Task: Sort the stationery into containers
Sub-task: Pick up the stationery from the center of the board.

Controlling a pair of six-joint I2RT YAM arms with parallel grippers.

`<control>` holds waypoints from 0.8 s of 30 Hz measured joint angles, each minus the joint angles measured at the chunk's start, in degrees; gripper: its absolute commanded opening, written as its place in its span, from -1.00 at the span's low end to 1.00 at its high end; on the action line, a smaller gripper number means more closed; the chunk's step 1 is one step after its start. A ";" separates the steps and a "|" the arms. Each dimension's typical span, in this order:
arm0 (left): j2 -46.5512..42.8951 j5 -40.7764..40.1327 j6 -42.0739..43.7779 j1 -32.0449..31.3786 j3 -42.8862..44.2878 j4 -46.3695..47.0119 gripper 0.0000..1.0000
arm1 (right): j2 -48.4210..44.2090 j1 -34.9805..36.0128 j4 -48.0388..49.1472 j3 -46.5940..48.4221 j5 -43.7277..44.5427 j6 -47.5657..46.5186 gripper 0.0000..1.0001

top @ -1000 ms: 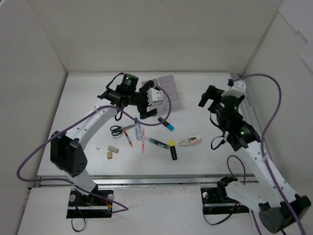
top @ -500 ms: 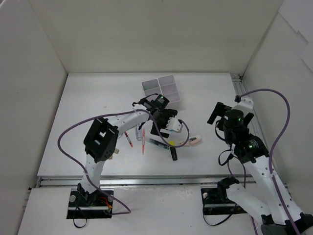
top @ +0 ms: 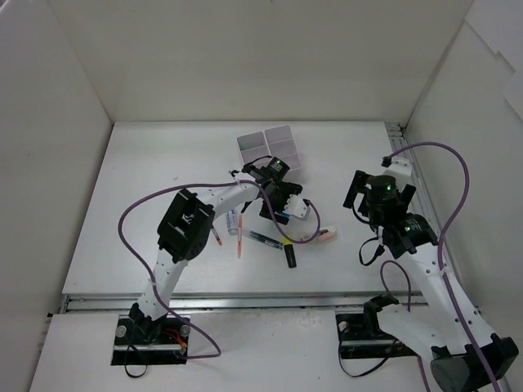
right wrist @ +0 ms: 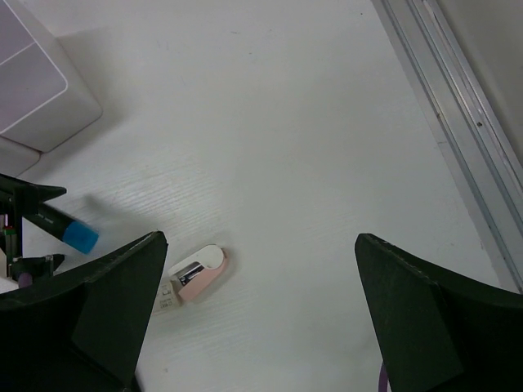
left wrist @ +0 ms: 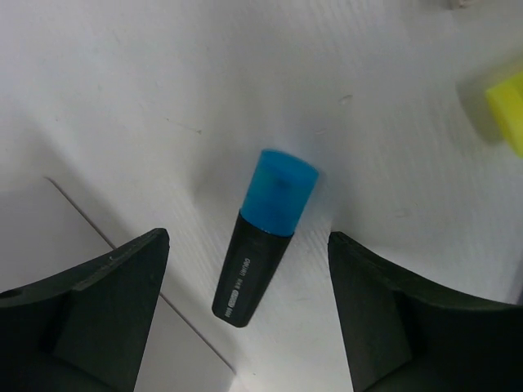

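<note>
Your worktop (top: 131,180) carries the white organiser (top: 270,147) at its far middle, with most of the stationery loose in front of it.

The biggest change is in the left arm (top: 184,224). A second ago it was reaching up beside the organiser. It has since folded back at the elbow and swung its wrist down over the loose items, so I judge a new pick is starting rather than a drop-off.

The left gripper (left wrist: 245,237) is spread wide, straddling the blue-capped highlighter (left wrist: 265,237). That highlighter lies flat on the worktop just in front of the organiser, untouched as far as the wrist view shows.

The right arm (top: 425,269) has drawn back slightly. The right gripper (right wrist: 260,238) hangs released and empty, well above the pink and white eraser (right wrist: 196,273).
</note>
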 measured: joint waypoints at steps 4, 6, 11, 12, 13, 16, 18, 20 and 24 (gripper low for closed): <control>2.27 0.55 1.75 -0.07 3.52 -2.14 0.25 | 0.85 -1.05 -0.04 0.00 -0.09 -0.68 0.96; 3.06 0.42 3.04 -0.26 5.07 -4.52 0.16 | 0.74 -1.60 -0.02 0.00 0.09 -0.96 0.96; 3.82 -0.76 7.87 -2.21 7.13 -13.25 -0.07 | 0.17 -3.02 -0.04 0.00 0.52 -1.53 0.96; 3.96 -0.70 8.70 -2.62 7.54 -15.23 -0.11 | -0.07 -3.30 -0.04 0.00 0.66 -1.55 0.96; 4.15 -0.46 9.57 -2.95 8.07 -17.49 -0.12 | -0.37 -3.54 -0.02 0.00 0.76 -1.55 0.95; 4.31 0.52 11.13 -3.72 8.46 -21.55 -0.23 | -1.16 -4.04 -0.02 0.00 0.96 -1.55 0.96; 4.35 1.25 11.54 -3.85 8.46 -23.12 -0.30 | -1.38 -4.22 -0.02 0.00 0.98 -1.55 0.96; 4.37 1.95 11.63 -3.82 8.46 -23.91 -0.33 | -1.40 -4.22 -0.04 0.00 0.98 -1.55 0.96; 4.37 2.23 11.52 -3.78 8.22 -23.52 0.01 | -1.49 -4.22 -0.02 0.00 0.98 -1.53 0.96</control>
